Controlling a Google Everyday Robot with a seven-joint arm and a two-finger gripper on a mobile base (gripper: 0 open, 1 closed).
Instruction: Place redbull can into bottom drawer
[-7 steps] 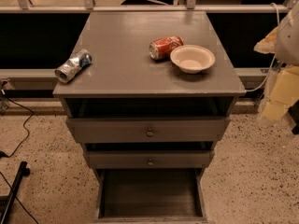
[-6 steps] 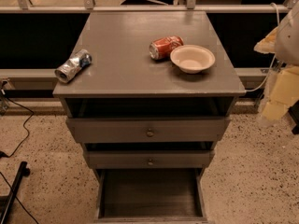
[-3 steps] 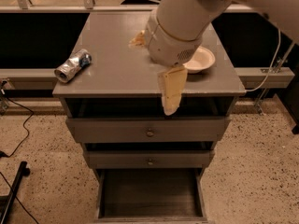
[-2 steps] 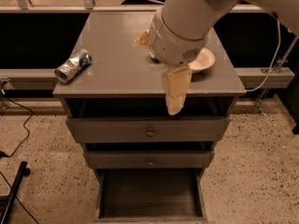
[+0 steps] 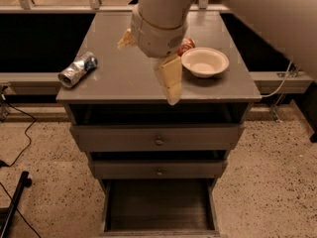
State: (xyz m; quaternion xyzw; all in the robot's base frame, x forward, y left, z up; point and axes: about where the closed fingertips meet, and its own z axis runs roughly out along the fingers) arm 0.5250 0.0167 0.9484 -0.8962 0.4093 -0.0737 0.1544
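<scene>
Claw: the claw (image 5: 148,69) hangs over the middle of the tabletop (image 5: 114,81), its two pale fingers spread apart with nothing between them.
What just changed: two seconds ago the arm was parked off at the right edge. It has swung in over the tabletop and, in the last instant, slid a touch leftward and further back.
Redbull can: the redbull can (image 5: 78,69) hasn't budged. It lies on its side near the tabletop's left edge, well apart from the claw.
Bottom drawer: the bottom drawer (image 5: 159,208) is pulled out as before, its dark inside bare and ready.
Other drawers: the top drawer (image 5: 158,139) and middle drawer (image 5: 158,169) each stand slightly ajar.
Bystanders: a white bowl (image 5: 205,62) sits at the right, with a red soda can (image 5: 186,45) just behind it, half hidden by the wrist.
What it means: this looks like the approach. The claw is closing on the can's side but hasn't arrived.
Next call: more leftward travel, then a descent over the can.
</scene>
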